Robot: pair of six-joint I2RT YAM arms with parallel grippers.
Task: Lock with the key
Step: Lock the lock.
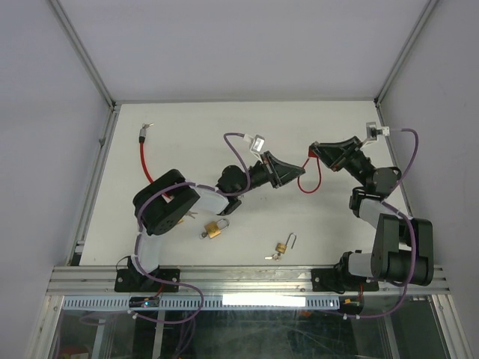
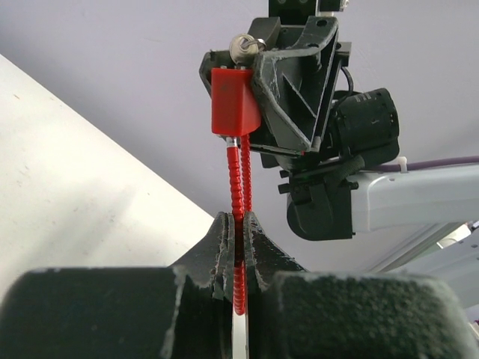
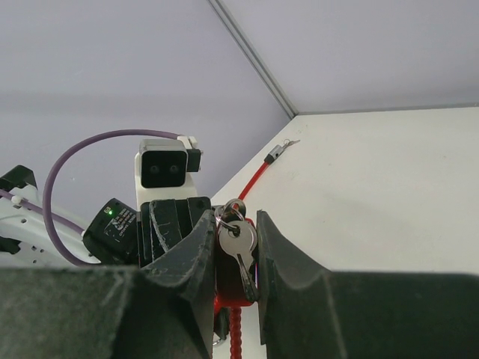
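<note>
Nearest the arm bases a metal rail [image 1: 247, 278] runs along the front edge of the white table [image 1: 344, 217]. Just beyond it two small brass padlocks lie well apart on the bare top: one [image 1: 213, 229] by the left arm's elbow, the other [image 1: 285, 245] nearer the middle with its shackle open and a small bunch of keys [image 1: 273, 256] beside it. Farther in, above the middle of the table, the two arms meet around the red lock [image 2: 233, 101]. The left gripper [image 1: 289, 173] is clamped fully shut on the lock's ribbed red cable [image 2: 238, 187], which hangs in a loop between the two arms. The right gripper [image 3: 236, 235] has its jaws closed partway around the red lock, with a silver key [image 3: 238, 241] on a ring lying between the fingers. Whether the pads also press on the key, or whether it sits in the keyhole, is hard to tell from these angles. Past them, near the far left corner, a second red cable [image 1: 141, 158] with a metal end lies flat on the table. Plain grey walls [image 1: 247, 45] close the space on three sides, with metal posts [image 1: 82, 52] in the corners.
</note>
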